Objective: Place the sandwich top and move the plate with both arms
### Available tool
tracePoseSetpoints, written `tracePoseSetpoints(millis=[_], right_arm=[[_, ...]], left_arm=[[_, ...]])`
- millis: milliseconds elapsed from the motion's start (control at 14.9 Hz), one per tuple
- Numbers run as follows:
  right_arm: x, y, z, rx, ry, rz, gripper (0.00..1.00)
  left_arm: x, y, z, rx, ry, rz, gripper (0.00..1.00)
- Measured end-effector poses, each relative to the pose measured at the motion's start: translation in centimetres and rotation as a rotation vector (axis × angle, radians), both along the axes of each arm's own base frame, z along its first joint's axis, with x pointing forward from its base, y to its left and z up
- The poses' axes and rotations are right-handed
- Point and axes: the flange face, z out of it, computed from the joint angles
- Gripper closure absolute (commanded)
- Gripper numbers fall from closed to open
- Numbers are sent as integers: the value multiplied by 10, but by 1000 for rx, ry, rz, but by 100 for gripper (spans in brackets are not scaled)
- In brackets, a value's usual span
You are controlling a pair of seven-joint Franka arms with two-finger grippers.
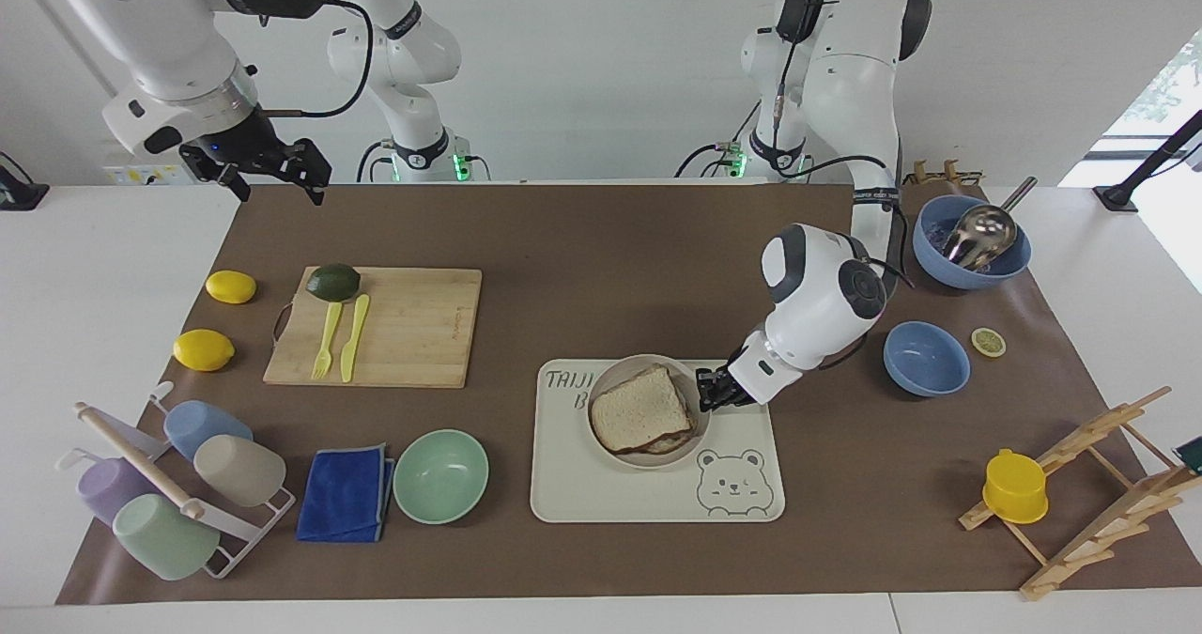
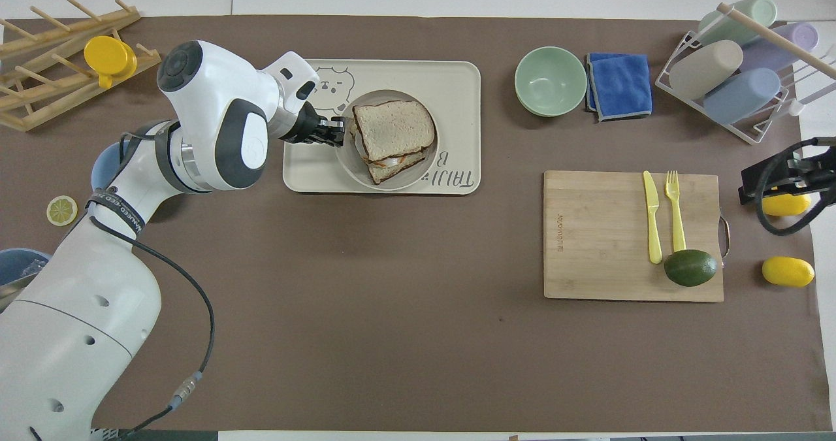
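The sandwich top (image 1: 641,407) (image 2: 394,129), a pale speckled slice with a brown crust, lies on the stacked sandwich in the round beige plate (image 1: 657,462) (image 2: 356,173). The plate sits on the cream bear tray (image 1: 601,493) (image 2: 457,81). My left gripper (image 1: 706,392) (image 2: 336,132) is low at the plate's rim, on the side toward the left arm's end of the table. My right gripper (image 1: 272,176) (image 2: 777,183) waits open and holds nothing, raised over the table's edge at the right arm's end, above the lemons.
A mint-green bowl (image 1: 440,476) and a blue cloth (image 1: 346,493) lie beside the tray toward the right arm's end. A cutting board (image 1: 413,333) carries cutlery and an avocado. A blue bowl (image 1: 926,359) sits close under the left arm. Cup racks stand at both ends.
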Motion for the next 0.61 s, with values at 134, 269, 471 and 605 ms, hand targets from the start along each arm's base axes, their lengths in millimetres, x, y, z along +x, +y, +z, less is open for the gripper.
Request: tracePoseSetpoints(millis=[134, 269, 471, 605], right_arm=[[0, 0, 0, 0, 0, 0, 0], [0, 0, 0, 0, 0, 0, 0], [0, 0, 0, 0, 0, 0, 0], [0, 0, 0, 0, 0, 0, 0]], left_arm=[[1, 1, 2, -3, -3, 3, 0], [3, 3, 4, -5, -6, 7, 0], [7, 11, 14, -9, 31, -2, 0], [15, 26, 32, -14, 46, 3, 0]])
